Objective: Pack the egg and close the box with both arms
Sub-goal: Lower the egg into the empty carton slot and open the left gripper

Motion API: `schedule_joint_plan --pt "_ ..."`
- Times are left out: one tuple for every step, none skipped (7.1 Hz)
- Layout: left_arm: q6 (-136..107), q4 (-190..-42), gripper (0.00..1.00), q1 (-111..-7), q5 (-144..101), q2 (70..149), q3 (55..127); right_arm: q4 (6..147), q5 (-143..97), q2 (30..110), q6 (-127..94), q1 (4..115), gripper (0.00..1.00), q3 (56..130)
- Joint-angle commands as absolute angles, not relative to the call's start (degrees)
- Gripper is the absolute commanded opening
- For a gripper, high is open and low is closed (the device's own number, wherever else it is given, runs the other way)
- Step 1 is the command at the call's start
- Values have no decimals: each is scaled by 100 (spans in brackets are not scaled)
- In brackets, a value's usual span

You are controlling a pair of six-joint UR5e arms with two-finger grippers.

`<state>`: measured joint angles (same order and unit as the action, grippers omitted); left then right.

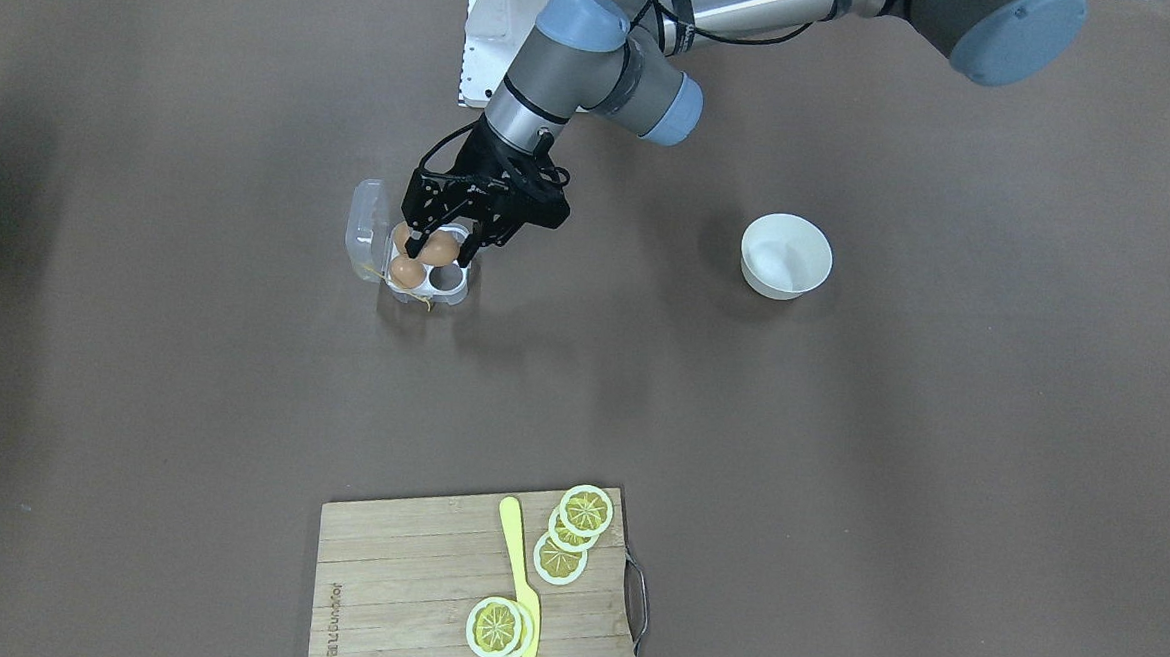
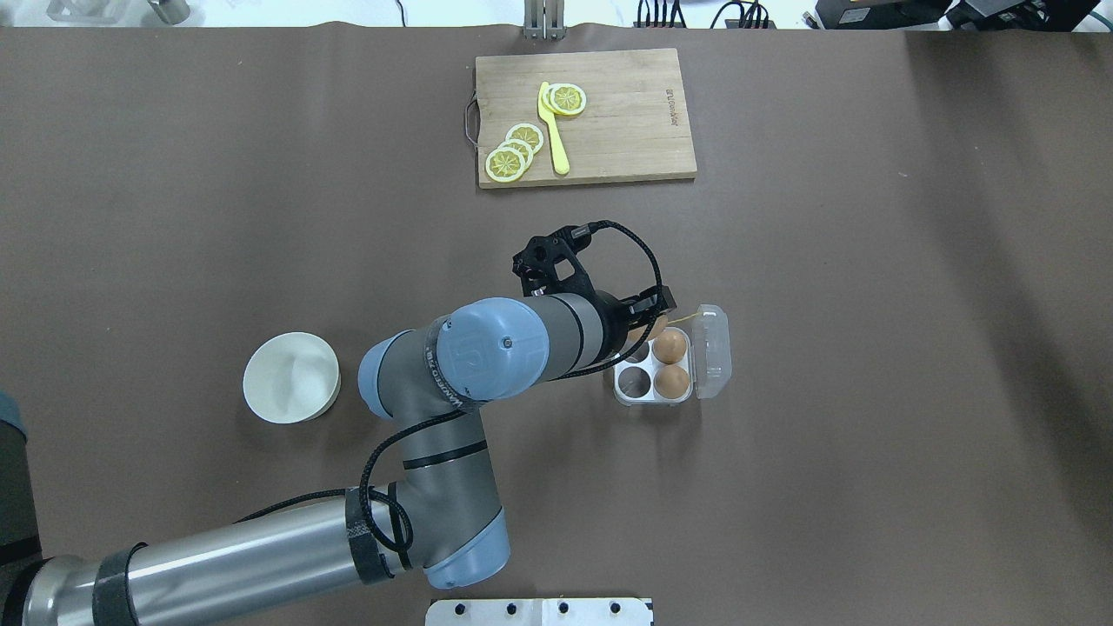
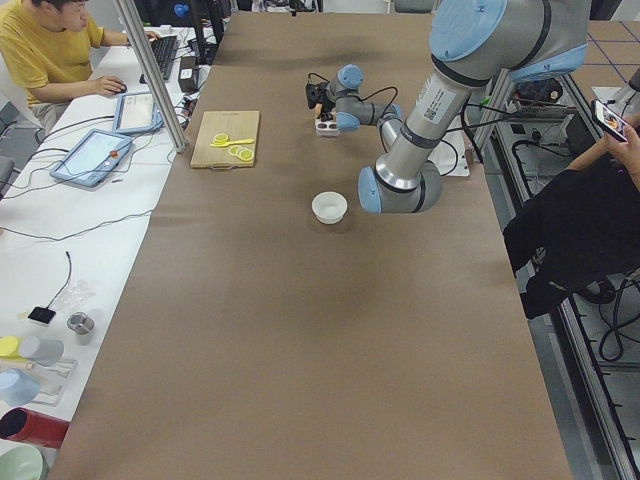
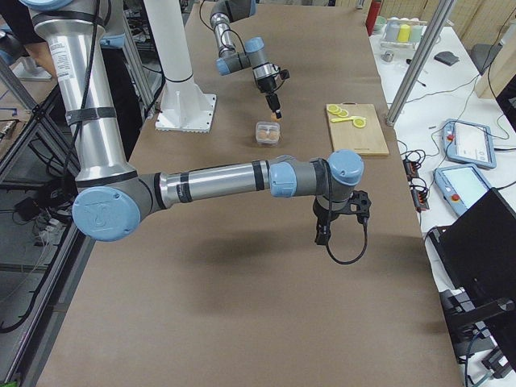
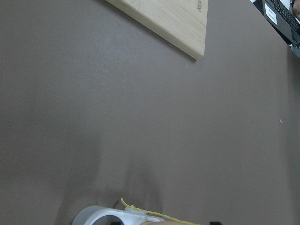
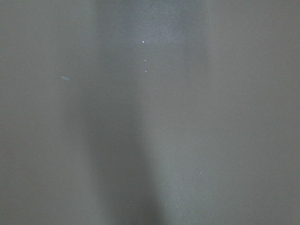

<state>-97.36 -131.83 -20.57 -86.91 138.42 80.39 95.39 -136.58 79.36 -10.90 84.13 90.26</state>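
The clear egg box (image 1: 452, 292) stands open on the brown table, its lid (image 1: 363, 227) folded out to the side and a thin yellow tie (image 1: 424, 301) at its edge. Two light-brown eggs (image 1: 408, 273) sit in cells on the lid side. My left gripper (image 1: 440, 257) reaches down over the box, its fingers closed on a third egg (image 1: 439, 249) at a cell. Two cells are empty. In the overhead view the box (image 2: 624, 393) lies right of my left wrist and the held egg (image 2: 656, 329) peeks out. My right gripper (image 4: 322, 235) hangs over bare table far from the box; I cannot tell its state.
A white bowl (image 1: 786, 256) stands on the robot's left of the box. A wooden cutting board (image 1: 401, 589) with lemon slices (image 1: 585, 510) and a yellow knife (image 1: 520, 575) lies at the far edge. The white base block (image 1: 490, 43) is behind the box.
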Motion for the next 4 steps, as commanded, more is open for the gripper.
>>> schedule_joint_plan --pt "-9729 -13184 74 -2030 -8684 13860 8051 9536 -13658 7937 -1090 8411 100 9026" --pt "-9729 -13192 98 -2030 -8684 13852 8051 9545 -13658 7937 -1090 8411 100 9026" --pt "-9721 -13192 99 -2039 -8684 13843 8059 9545 -13658 7937 -1090 8411 100 9026" --pt "-9721 -13192 99 -2039 -8684 13834 8086 9545 -13658 7937 -1090 8420 100 9035"
